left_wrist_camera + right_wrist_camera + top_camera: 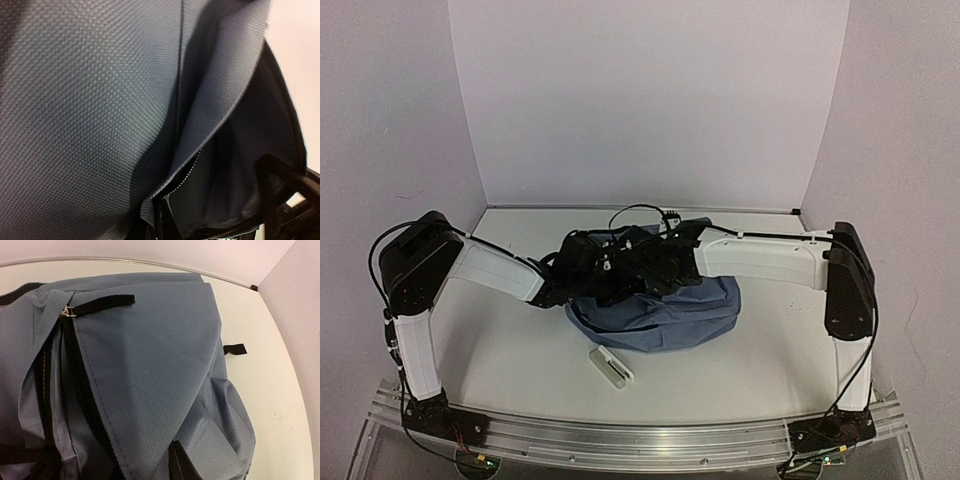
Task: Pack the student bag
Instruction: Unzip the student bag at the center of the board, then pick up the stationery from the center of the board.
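The student bag [665,312], slate-blue fabric with black zippers, lies in the middle of the table. Both grippers sit on its upper part. My left gripper [582,268] is at the bag's left top. In the left wrist view the bag's fabric [90,110] fills the frame, and the gripper [160,220] pinches the zipper edge beside the dark lining [250,150]. My right gripper [655,262] is at the top middle. In the right wrist view one black finger [181,464] shows under a lifted flap of the bag [150,370], and the other finger is hidden by the flap.
A small flat white object [610,365] lies on the table just in front of the bag. A black cable [638,210] loops above the bag. Walls close the table at the back and at both sides. A metal rail [640,435] runs along the near edge.
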Tool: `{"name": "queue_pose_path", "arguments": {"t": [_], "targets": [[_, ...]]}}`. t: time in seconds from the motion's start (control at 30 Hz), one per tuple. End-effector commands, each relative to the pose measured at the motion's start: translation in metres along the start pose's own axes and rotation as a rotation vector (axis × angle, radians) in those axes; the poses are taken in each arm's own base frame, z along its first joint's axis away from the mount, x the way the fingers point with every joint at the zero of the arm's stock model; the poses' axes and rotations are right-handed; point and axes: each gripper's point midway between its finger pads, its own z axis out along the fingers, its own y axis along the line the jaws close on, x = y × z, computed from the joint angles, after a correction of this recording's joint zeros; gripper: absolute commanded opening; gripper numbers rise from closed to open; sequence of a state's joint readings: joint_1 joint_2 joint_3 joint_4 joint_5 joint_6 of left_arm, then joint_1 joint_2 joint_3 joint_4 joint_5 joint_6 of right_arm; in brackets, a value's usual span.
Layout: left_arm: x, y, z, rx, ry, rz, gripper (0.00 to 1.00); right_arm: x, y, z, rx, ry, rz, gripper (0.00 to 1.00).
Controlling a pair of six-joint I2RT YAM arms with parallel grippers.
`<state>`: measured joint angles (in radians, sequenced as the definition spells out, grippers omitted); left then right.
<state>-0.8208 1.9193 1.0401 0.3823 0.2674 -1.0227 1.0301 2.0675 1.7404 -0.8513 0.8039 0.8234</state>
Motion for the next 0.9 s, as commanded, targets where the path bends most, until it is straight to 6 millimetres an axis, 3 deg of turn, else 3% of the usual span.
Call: {"name": "queue_pose_path", "arguments": {"t": [0.0, 0.23, 0.43, 0.6, 0.63, 0.77, 0.87], "targets": [[-0.004, 0.036, -0.008, -0.179, -0.022, -0.032, 0.00, -0.064, -0.059, -0.046, 0.041, -0.141, 0.148, 0.06], [-0.013, 0.055, -0.013, -0.294, -0.073, -0.057, 0.00, -0.076, -0.078, -0.068, -0.046, -0.155, 0.254, 0.00], [-0.021, 0.063, -0.020, -0.335, -0.114, -0.077, 0.00, -0.064, -0.076, -0.058, -0.088, -0.135, 0.291, 0.00], [-0.025, 0.056, -0.030, -0.333, -0.128, -0.059, 0.02, -0.056, -0.078, -0.049, -0.130, -0.116, 0.334, 0.00], [-0.027, 0.051, -0.034, -0.321, -0.133, -0.043, 0.05, -0.055, -0.077, -0.048, -0.142, -0.112, 0.341, 0.00], [-0.038, 0.014, -0.057, -0.268, -0.139, 0.066, 0.39, -0.056, -0.071, -0.048, -0.214, -0.097, 0.364, 0.00], [-0.042, -0.018, -0.082, -0.238, -0.115, 0.160, 0.58, -0.058, -0.065, -0.048, -0.267, -0.089, 0.379, 0.00]]}}
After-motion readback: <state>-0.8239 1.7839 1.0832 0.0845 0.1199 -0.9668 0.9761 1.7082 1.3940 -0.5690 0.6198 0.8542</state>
